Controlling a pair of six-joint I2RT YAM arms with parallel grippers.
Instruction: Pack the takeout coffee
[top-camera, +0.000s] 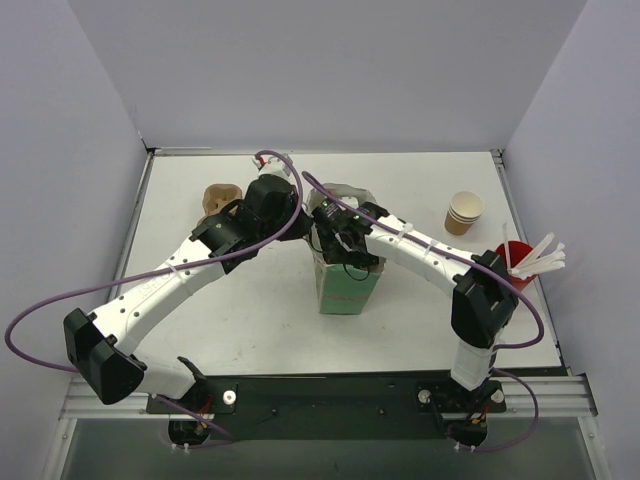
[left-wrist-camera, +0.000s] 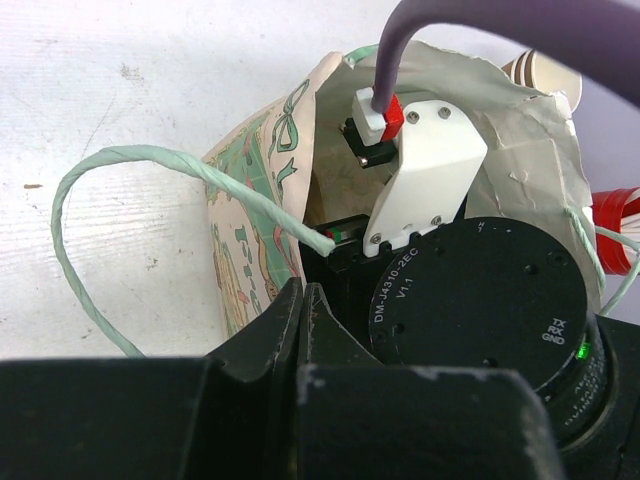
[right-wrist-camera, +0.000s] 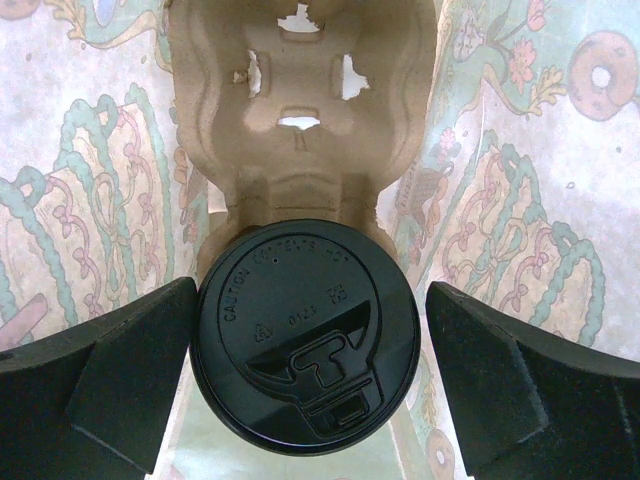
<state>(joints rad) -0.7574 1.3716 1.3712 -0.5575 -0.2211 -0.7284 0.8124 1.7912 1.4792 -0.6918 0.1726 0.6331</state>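
The takeout coffee (right-wrist-camera: 305, 335) has a smooth satin plastic lid; the carrier (right-wrist-camera: 300, 70) is rough matt pulp, the bag (right-wrist-camera: 90, 170) paper.

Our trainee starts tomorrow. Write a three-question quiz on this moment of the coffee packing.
1. True or false: the takeout coffee stands outside the paper bag.
2. In the right wrist view, what lies just beyond the coffee? A) a moulded-pulp carrier B) a glass bottle C) a metal spoon
3. Fill in: the right gripper has its jaws ____ on either side of the coffee.

Key: 1 false, it is inside the bag; 2 A; 3 open.
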